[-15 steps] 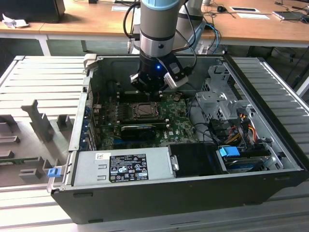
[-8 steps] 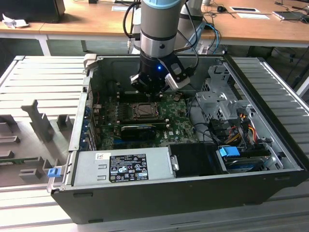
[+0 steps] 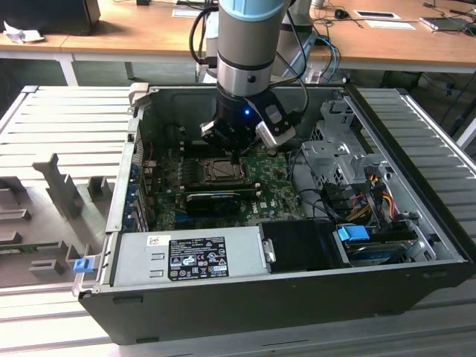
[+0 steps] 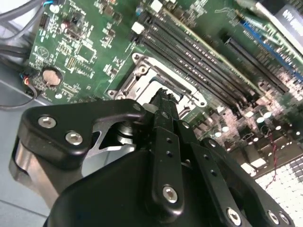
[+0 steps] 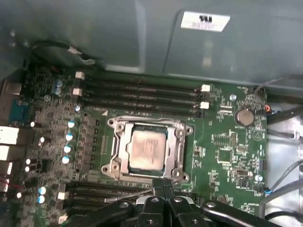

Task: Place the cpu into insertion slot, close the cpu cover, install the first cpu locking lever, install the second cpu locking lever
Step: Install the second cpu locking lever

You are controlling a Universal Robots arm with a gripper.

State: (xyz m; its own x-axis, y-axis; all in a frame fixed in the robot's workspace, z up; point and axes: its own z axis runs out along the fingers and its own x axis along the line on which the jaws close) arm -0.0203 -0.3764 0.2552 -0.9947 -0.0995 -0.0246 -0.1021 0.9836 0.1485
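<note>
The cpu (image 5: 148,149) lies flat inside the insertion slot (image 5: 119,163), shiny side up. The cpu cover (image 5: 182,150) is down around it, framing the chip. The end effector (image 5: 162,182) hangs just beside the slot's edge, fingers pressed together, holding nothing. Green circuit board (image 5: 222,146) lies all around the slot.

Gripper over the socket
The fingers (image 4: 163,106), pressed together, hover just over the insertion slot (image 4: 156,80) on the green circuit board (image 4: 85,42).
</note>
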